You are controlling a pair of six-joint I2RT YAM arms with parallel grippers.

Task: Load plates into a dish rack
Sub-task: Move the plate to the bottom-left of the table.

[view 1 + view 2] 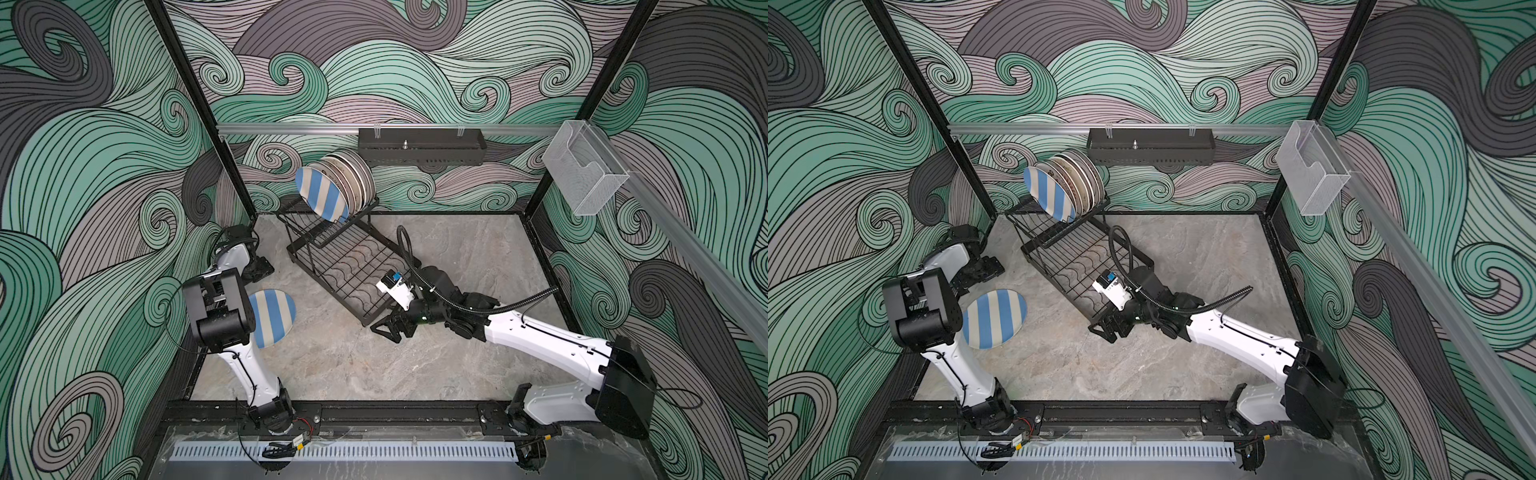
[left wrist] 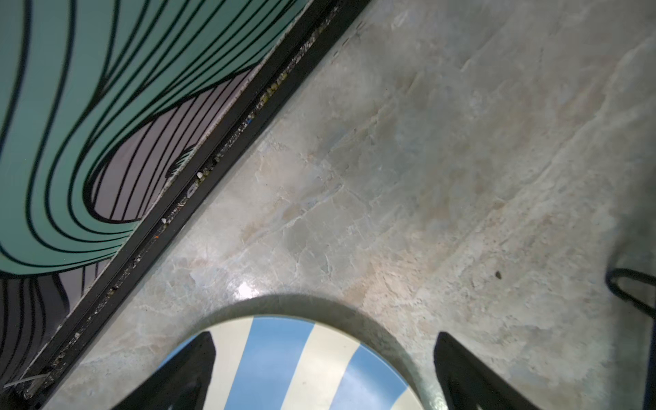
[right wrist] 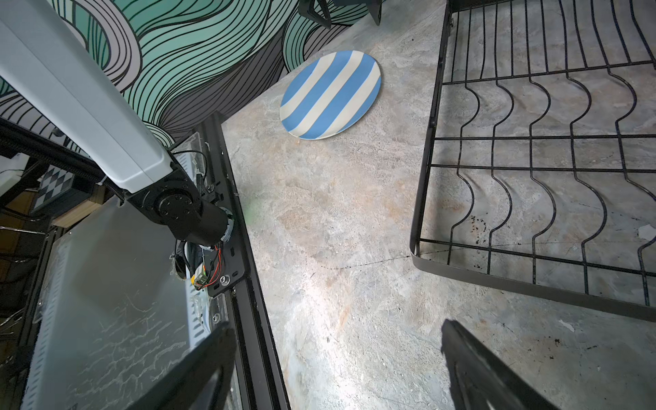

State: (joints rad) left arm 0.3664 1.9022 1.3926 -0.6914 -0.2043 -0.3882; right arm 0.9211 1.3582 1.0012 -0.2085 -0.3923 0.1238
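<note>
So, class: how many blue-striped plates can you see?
2. The flat plate lies on the table; the racked plate stands frontmost in the rack's upper row, possibly hiding more behind.

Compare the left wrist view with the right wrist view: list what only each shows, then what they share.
Left wrist only: the left tool seen close up, open, with one finger over the striped plate and the other over bare table.
Right wrist only: the right tool, open above the table; the wavy-wire base of the dish rack; the left arm; the plate's whole outline.
Shared: the plate lying flat on the table, and the patterned wall.
</note>
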